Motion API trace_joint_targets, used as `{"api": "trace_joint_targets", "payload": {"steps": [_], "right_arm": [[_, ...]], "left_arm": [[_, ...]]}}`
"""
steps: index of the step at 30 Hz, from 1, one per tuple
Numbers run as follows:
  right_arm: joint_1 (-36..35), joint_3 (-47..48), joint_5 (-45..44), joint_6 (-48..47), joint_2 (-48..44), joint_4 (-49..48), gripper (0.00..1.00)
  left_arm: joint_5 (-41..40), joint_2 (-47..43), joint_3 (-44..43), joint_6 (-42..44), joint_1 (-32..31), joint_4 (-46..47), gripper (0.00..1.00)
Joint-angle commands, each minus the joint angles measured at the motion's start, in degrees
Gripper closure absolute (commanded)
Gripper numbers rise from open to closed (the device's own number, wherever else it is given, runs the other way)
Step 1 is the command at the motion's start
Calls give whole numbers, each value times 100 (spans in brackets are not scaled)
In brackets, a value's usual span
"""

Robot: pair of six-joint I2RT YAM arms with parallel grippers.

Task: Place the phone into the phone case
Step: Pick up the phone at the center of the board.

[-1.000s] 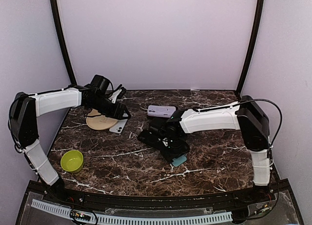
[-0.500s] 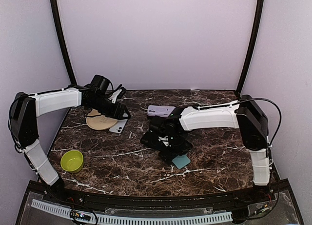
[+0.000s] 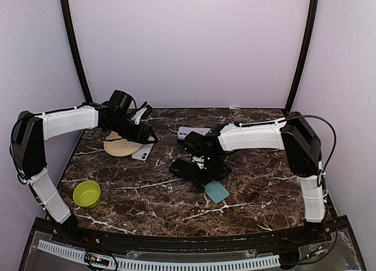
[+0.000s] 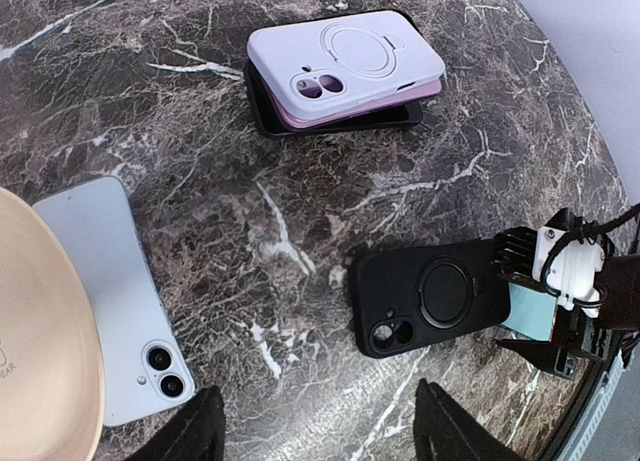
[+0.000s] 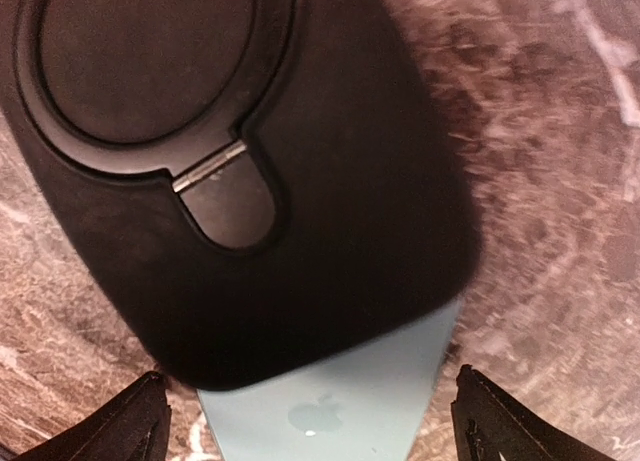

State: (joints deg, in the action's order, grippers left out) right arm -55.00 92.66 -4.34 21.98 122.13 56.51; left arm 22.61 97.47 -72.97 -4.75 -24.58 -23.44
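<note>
A black phone case [image 5: 230, 181] with a ring holder lies back up near the table's middle, also in the top view [image 3: 187, 167] and the left wrist view [image 4: 430, 296]. A teal phone [image 5: 340, 401] lies back up, partly under the case's end, its free end showing [image 3: 217, 191]. My right gripper [image 5: 315, 426] is open around them, down at the table, one fingertip on each side, touching neither. A pale blue phone [image 4: 115, 301] lies back up beside a tan plate [image 4: 30, 351]. My left gripper [image 4: 320, 431] hangs open above bare table, between that phone and the black case.
A stack of cases, white on pink on black [image 4: 340, 76], lies towards the back of the marble table [image 3: 264, 183], behind the right arm. A green bowl [image 3: 86, 193] sits front left. The left gripper [image 3: 144, 136] is over the plate's [image 3: 121, 145] right edge.
My right gripper has opened wide and shifted slightly. The teal phone lies partly under the black case with more of it now showing. The left arm has not moved.
</note>
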Motion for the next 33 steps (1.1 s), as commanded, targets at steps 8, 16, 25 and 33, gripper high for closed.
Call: {"api": "trace_joint_targets", "payload": {"steps": [8, 16, 25, 33], "right_arm": [[16, -439, 310, -148, 137, -242, 30], [15, -407, 370, -239, -113, -231, 47], [16, -424, 902, -449, -723, -436, 54], [42, -632, 1420, -580, -1044, -712, 55]], "left_arm": [[111, -204, 63, 45, 34, -69, 33], [105, -187, 61, 51, 32, -79, 33], [97, -190, 55, 62, 32, -82, 33], [102, -185, 56, 66, 32, -81, 33]]}}
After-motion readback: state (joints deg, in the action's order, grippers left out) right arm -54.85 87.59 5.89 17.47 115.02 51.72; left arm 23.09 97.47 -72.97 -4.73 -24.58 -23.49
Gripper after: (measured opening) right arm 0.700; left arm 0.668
